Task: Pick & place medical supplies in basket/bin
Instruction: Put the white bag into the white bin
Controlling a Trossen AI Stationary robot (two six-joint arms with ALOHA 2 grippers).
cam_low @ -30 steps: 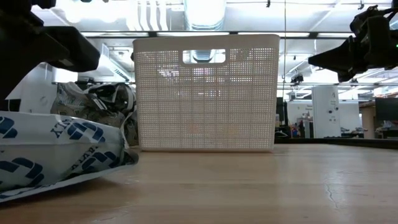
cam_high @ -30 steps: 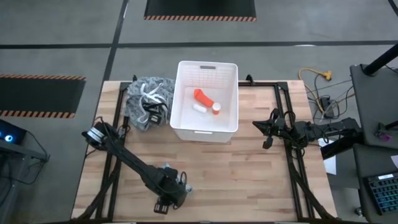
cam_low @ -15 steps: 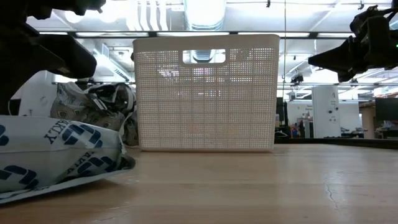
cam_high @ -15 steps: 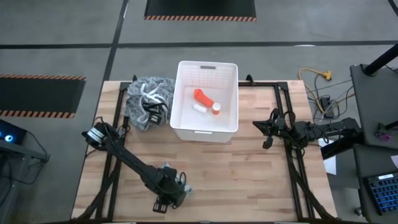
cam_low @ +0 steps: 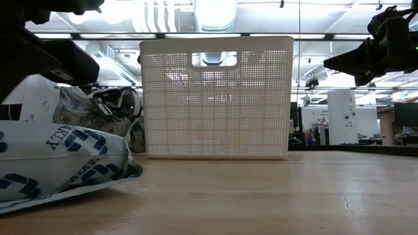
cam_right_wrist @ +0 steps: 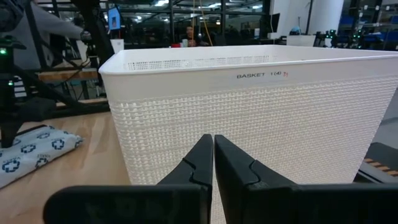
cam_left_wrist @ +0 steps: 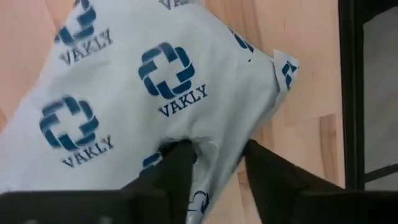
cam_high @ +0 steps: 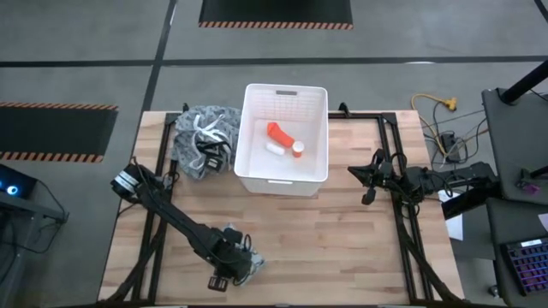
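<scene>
**Left claw closing on the soft packet at the near bench edge**

Nearest: the packet (cam_left_wrist: 155, 93) — white-grey pouch printed with blue crosses and "VAKLY" — lies flat on the wooden bench (cam_high: 342, 239), near the front edge. Judged light, limp and slick; it will sag and fold, so a pinch at the edge or corner suits better than the middle. The left claw (cam_left_wrist: 214, 165) sits right on it, fingers still apart, closing on a gathered fold of the wrapper.

Further back: the white ribbed basket (cam_high: 285, 92), well apart from the packet, holds an orange bottle (cam_high: 279, 133) and a small white cylinder (cam_high: 274, 148). The right claw (cam_right_wrist: 213, 155) waits beside the basket — fingers pressed together, holding nothing.
</scene>
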